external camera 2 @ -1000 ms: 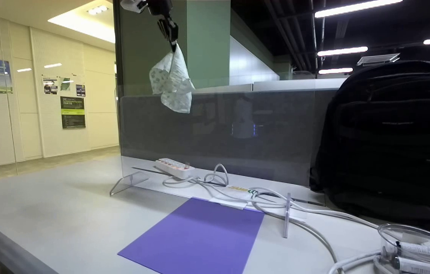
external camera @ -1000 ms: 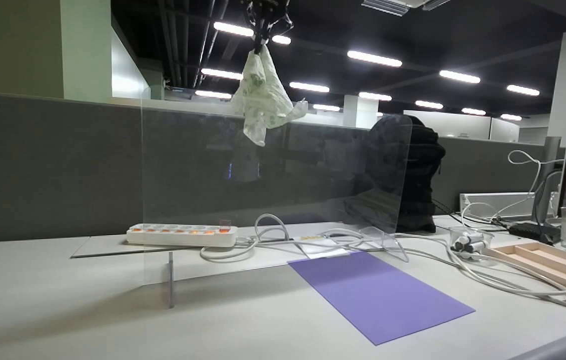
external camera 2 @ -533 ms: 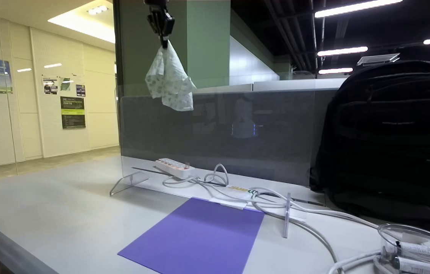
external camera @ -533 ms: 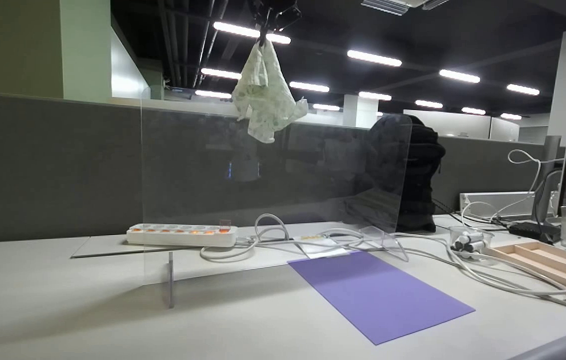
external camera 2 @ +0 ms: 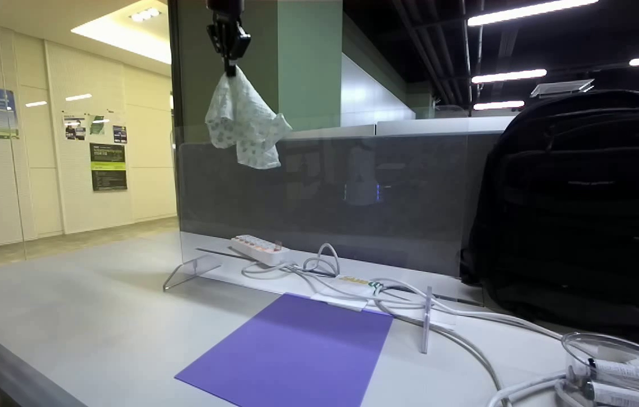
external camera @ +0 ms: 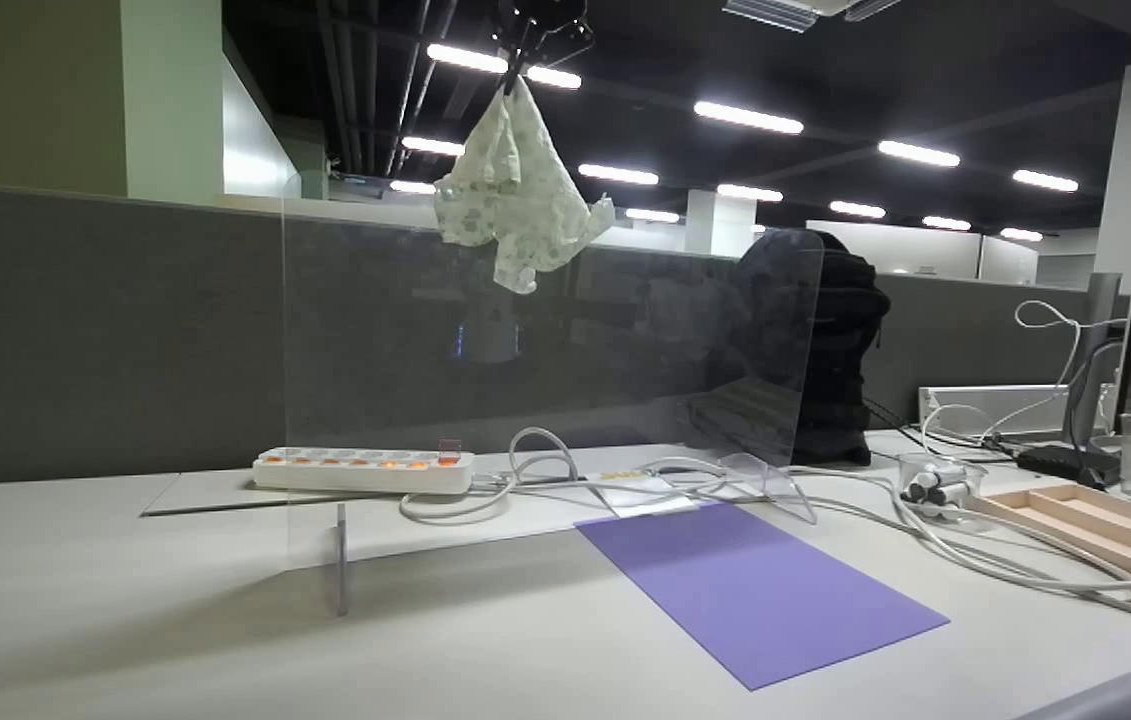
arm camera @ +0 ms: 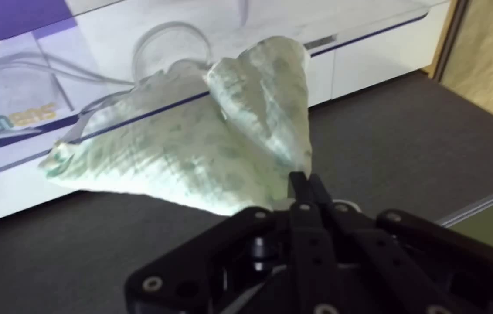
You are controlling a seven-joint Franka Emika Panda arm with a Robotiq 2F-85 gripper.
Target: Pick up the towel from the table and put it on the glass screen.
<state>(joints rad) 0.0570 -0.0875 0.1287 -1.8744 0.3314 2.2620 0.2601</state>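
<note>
The towel (external camera: 525, 190) is pale white-green with a leafy print. It hangs by its top from my gripper (external camera: 513, 85), well above the table. My gripper also shows in an exterior view (external camera 2: 231, 69) and the wrist view (arm camera: 308, 176); its fingers are closed on the cloth. The clear glass screen (external camera: 575, 370) stands upright on the table on small feet. In both exterior views the towel's lower folds overlap the screen's top edge. In the wrist view a thin dark line crosses the towel (arm camera: 176, 152). Which side each fold hangs on is hard to tell.
A purple mat (external camera: 765, 600) lies before the screen. A white power strip (external camera: 365, 470) and cables (external camera: 545, 470) lie behind it. A black backpack (external camera 2: 579, 226) stands at the back right. A grey partition (external camera: 105, 350) runs behind. A wooden tray (external camera: 1105, 540) is at the right.
My gripper has shifted left in the second exterior view. The towel's upper part went left with it and spread wider, while its right corner stayed about in place.
</note>
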